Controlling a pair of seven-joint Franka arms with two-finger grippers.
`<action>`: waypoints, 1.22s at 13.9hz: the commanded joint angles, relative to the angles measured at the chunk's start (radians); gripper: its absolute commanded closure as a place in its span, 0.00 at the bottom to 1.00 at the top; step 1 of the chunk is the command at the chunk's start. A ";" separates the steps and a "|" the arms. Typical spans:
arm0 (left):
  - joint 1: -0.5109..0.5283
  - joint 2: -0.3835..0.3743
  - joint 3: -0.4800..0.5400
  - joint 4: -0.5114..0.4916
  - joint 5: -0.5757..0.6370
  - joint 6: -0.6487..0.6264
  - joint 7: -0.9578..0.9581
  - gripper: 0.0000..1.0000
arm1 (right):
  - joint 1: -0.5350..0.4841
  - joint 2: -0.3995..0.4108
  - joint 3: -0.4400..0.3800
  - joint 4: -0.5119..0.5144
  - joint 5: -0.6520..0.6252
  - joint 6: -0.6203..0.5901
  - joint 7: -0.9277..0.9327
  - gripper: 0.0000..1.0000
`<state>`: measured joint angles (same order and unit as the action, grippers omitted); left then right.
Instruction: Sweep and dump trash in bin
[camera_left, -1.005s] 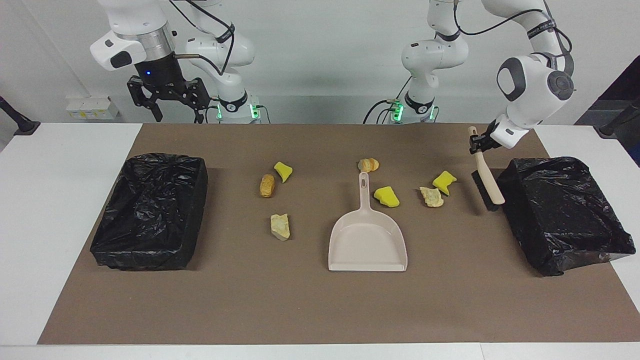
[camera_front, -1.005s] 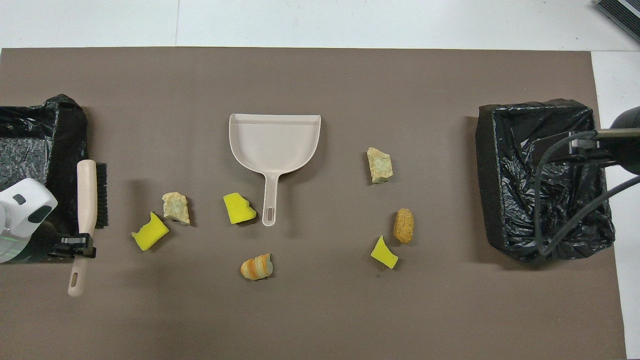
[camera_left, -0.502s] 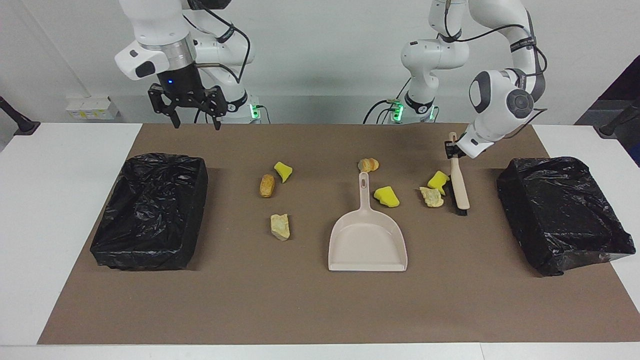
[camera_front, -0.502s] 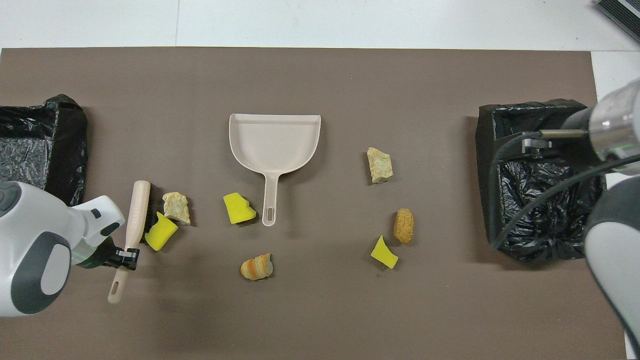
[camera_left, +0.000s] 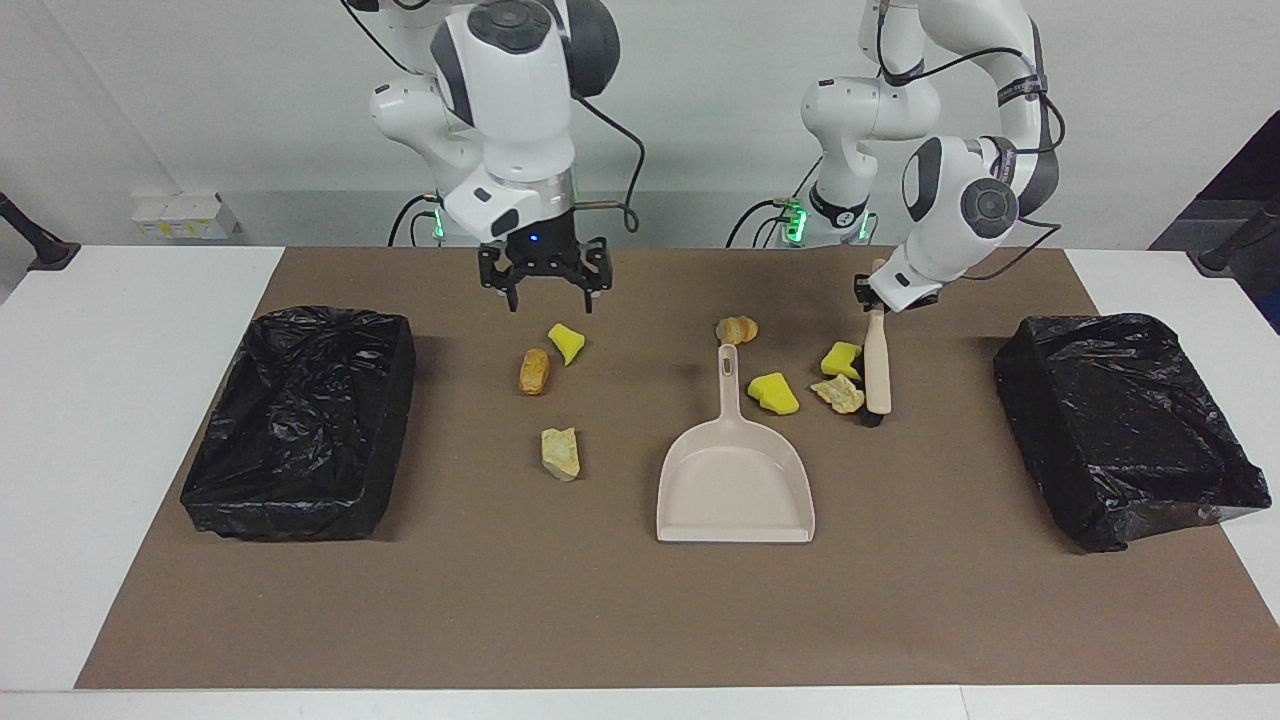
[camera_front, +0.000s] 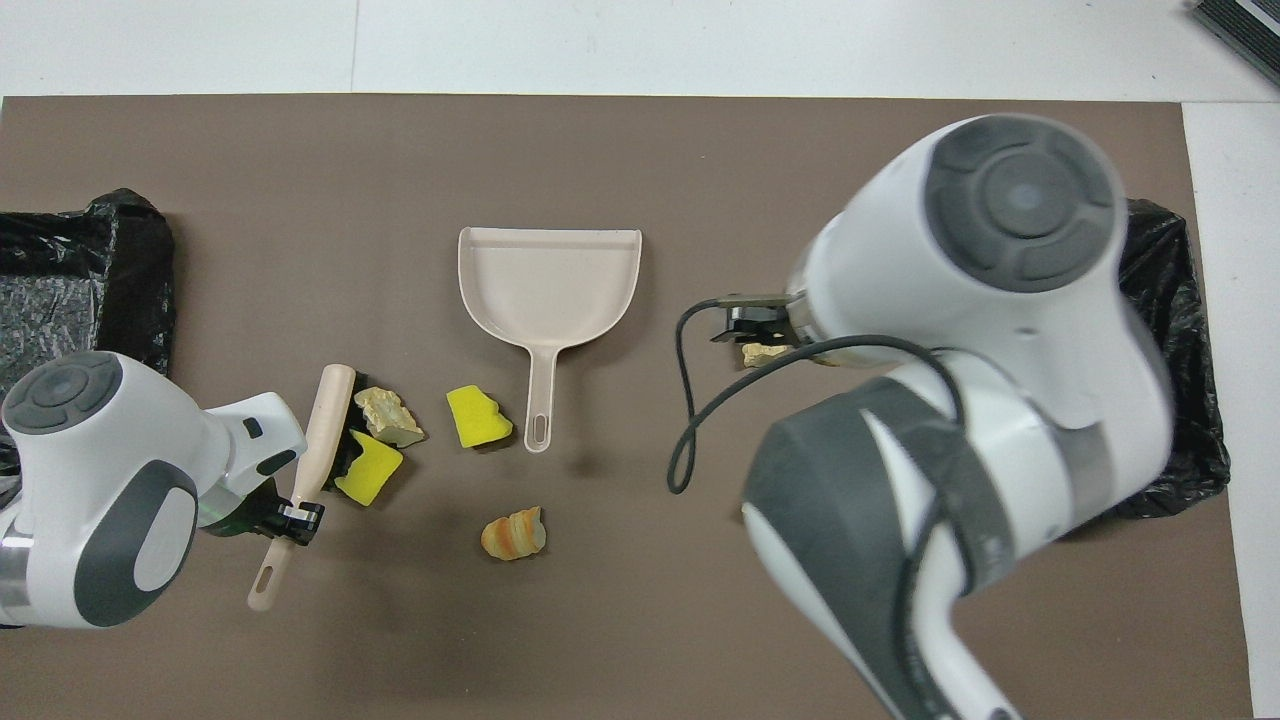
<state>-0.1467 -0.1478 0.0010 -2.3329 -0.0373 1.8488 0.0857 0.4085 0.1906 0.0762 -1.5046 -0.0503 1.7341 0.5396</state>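
Note:
My left gripper (camera_left: 877, 296) is shut on the handle of the beige brush (camera_left: 878, 365), whose black bristles press against a yellow chunk (camera_left: 840, 358) and a tan lump (camera_left: 839, 395). Another yellow chunk (camera_left: 773, 393) and a striped orange piece (camera_left: 738, 328) lie by the handle of the beige dustpan (camera_left: 735, 480). My right gripper (camera_left: 547, 292) is open in the air over a tan rock, which lies near a brown bread-like piece (camera_left: 534, 371) and a yellow chunk. In the overhead view the brush (camera_front: 320, 440) pushes two pieces (camera_front: 368, 468), and the right arm hides most of the trash under it.
A black-lined bin (camera_left: 290, 500) stands at the right arm's end of the brown mat, and a second one (camera_left: 1100, 500) at the left arm's end. The dustpan's mouth (camera_front: 548, 240) faces away from the robots.
My left gripper has swept the brush toward the dustpan, pushing the yellow chunk and tan lump along. My right arm has swung from beside its bin to over the trash and come lower.

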 joint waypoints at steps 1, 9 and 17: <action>-0.007 -0.003 0.014 0.078 -0.012 -0.059 -0.009 1.00 | 0.082 0.078 -0.003 0.003 -0.036 0.086 0.095 0.00; 0.113 0.037 0.016 0.083 0.000 0.044 0.019 1.00 | 0.254 0.314 -0.004 0.018 -0.077 0.294 0.230 0.09; 0.107 0.027 0.016 0.053 0.000 0.053 0.019 1.00 | 0.303 0.383 -0.004 0.070 -0.082 0.341 0.229 0.16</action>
<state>-0.0348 -0.1026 0.0163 -2.2585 -0.0373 1.8870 0.0985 0.7027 0.5398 0.0701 -1.4549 -0.1056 2.0510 0.7530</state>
